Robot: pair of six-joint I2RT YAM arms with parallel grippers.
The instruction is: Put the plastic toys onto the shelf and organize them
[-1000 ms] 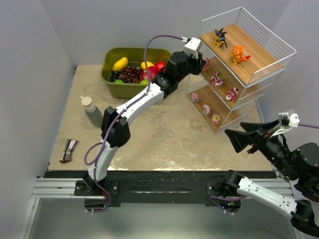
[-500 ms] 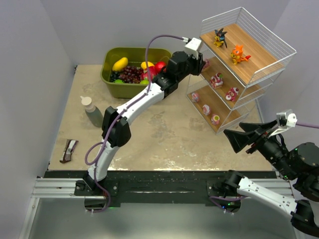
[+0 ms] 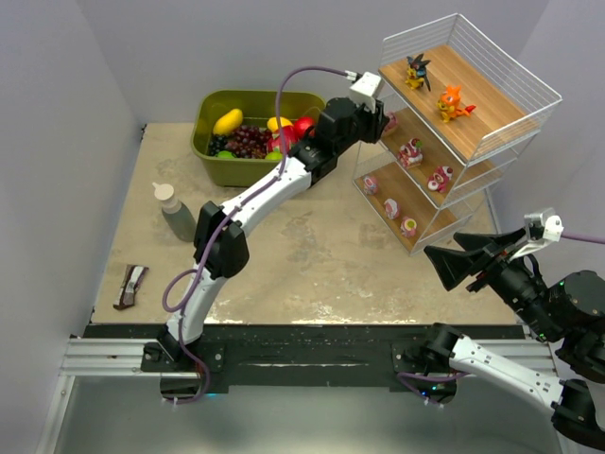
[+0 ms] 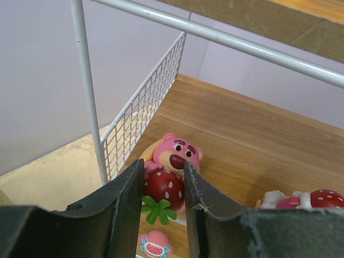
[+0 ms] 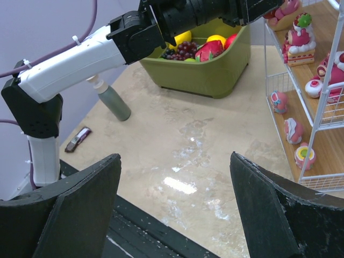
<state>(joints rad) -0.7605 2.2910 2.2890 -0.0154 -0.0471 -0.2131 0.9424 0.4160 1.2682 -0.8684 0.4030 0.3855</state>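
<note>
Finding: my left fingers [image 4: 189, 180] are reaching into the middle tier of the shelf [image 3: 473, 90], at its left end just inside the wire side panel. They stand narrowly apart and are clamped on the pink bear toy [image 4: 174, 153], pinching the red strawberry it hugs. The toy's base appears to rest on the tier board.

My right fingers [image 5: 80, 193] are spread wide and hold nothing, hanging over the worktop [image 5: 183, 140] well in front of the shelf.

Handling assessment: the toy looks like rigid moulded plastic, light, with a glossy and probably slippery surface. The rounded strawberry offers a poor seat, so I judge that a grip lower across the body would be steadier. A toy released off balance may tip or slide.

Other toys noted: the orange creature [image 3: 452, 102] and dark spiky creature [image 3: 417, 69] stand on the top tier.
</note>
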